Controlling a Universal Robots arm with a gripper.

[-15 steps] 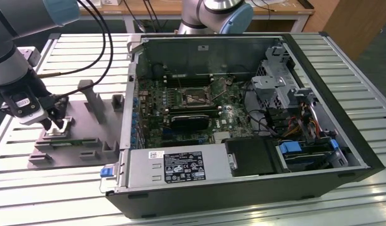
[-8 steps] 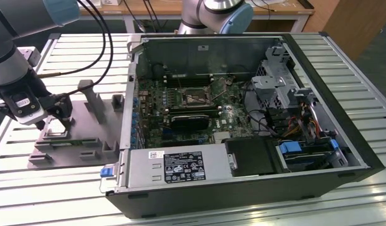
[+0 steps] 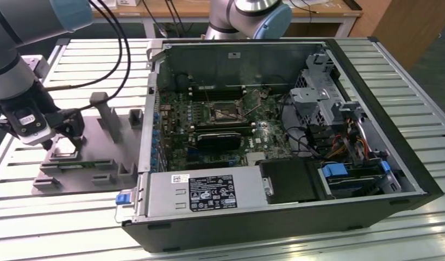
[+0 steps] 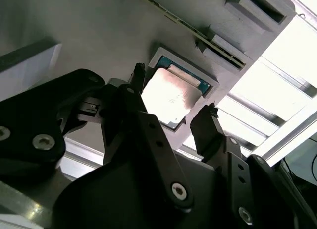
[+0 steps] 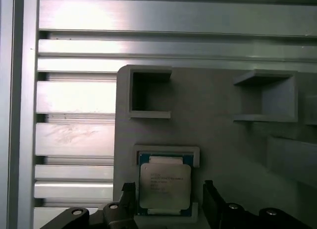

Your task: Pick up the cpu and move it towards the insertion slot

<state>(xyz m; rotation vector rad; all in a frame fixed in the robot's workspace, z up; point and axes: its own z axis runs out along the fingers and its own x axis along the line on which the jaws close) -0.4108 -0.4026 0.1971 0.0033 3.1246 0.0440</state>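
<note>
In the exterior view, the arm (image 3: 12, 65) is being held bent down at the exterior view's left, over the grey fixture plate (image 3: 99, 136) on the slatted table (image 3: 396, 60). The end effector (image 3: 59, 142) is being pointed downward just above the cpu (image 3: 63, 151). The insertion slot (image 3: 224, 113) is lying well apart, on the green board (image 3: 179, 117) inside the open computer case (image 3: 367, 179).

In the second wrist view, the end effector (image 4: 173, 96) is being held spread, its fingers (image 4: 208, 127) straddling the cpu (image 4: 166, 92), which is lying flat in its recess (image 4: 210, 83).

In the first wrist view, the cpu (image 5: 164, 187) is being flanked by the fingertips (image 5: 210, 194), with a gap on each side; nothing is being pinched
</note>
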